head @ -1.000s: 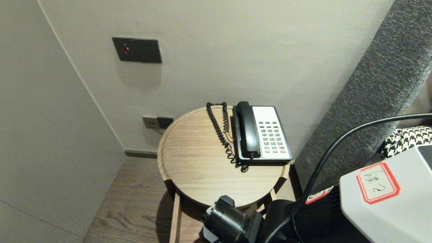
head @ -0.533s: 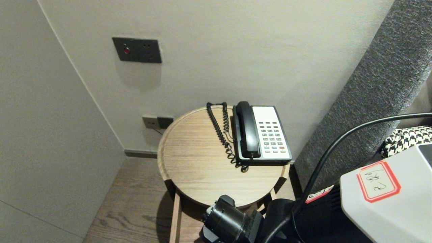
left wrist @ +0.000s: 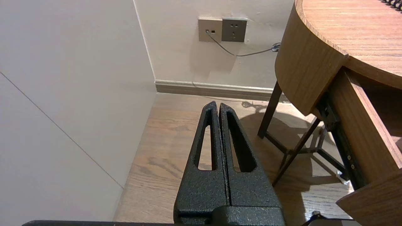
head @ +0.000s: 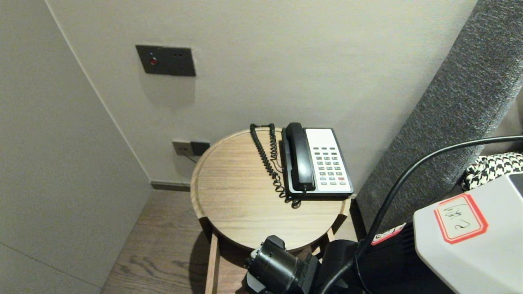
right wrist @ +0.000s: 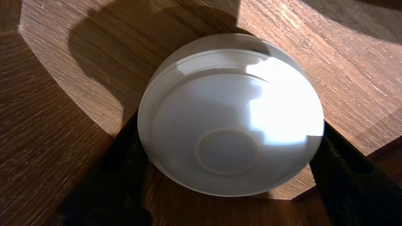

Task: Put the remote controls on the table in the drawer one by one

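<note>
A white bowl (right wrist: 230,125) lies on a brown wooden surface (right wrist: 56,131) in the right wrist view. My right gripper (right wrist: 228,127) is open around it, one black finger (right wrist: 119,175) beside each side of the rim; I cannot tell whether they touch. In the head view the right arm's white housing (head: 470,241) shows at the lower right and its black wrist at the bottom centre, and the bowl is hidden. My left gripper (left wrist: 219,105) is shut on nothing, parked low over the wooden floor (left wrist: 176,135) beside the round table (left wrist: 307,62).
The round wooden table (head: 237,204) carries a black-and-white desk phone (head: 327,163) with a coiled cord (head: 267,161) at its back right. A drawer (left wrist: 361,131) stands pulled out under the top. Walls close in behind and left; a grey padded panel (head: 449,122) stands right.
</note>
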